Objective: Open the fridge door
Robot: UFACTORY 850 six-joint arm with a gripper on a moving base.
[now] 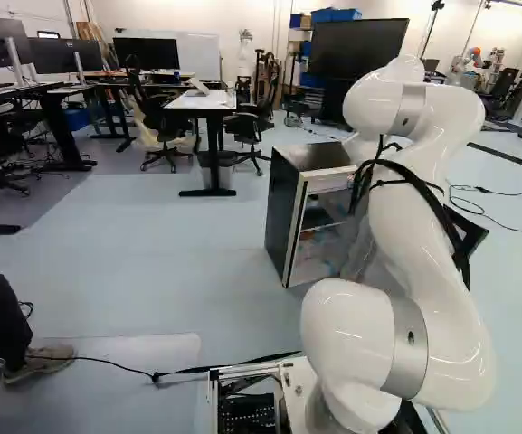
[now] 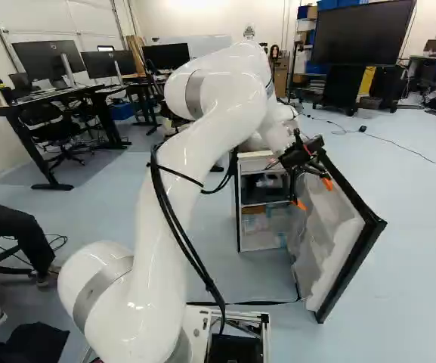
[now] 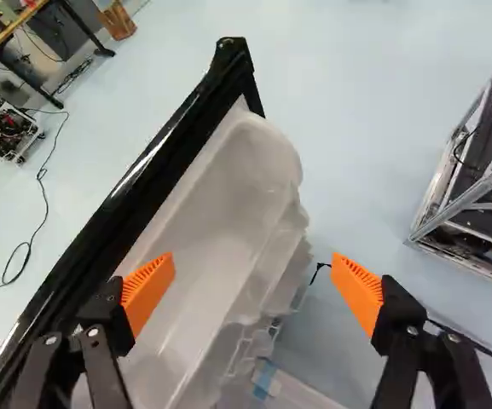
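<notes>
In the right base view my gripper [image 2: 313, 190] hangs at the top of the fridge door, over its inner side. The fridge door [image 2: 331, 240] stands swung wide out from the fridge [image 2: 249, 168], its white shelved lining facing the cabinet's opening. In the left base view the dark cabinet [image 1: 281, 212] shows behind the arm, which hides much of its front. The wrist view has my gripper [image 3: 252, 285] with its orange-padded fingers far apart and nothing gripped; the door's white lining [image 3: 220, 221] lies ahead of and between them, its black edge [image 3: 135, 204] running past one finger.
The frame of the moving base [image 3: 476, 187] shows in the wrist view, beyond the door's inner side. A black cable [image 2: 255, 302] crosses the floor between base and fridge. A person's leg and shoe [image 1: 39, 359] are at the left of the left base view. Desks and chairs stand farther back.
</notes>
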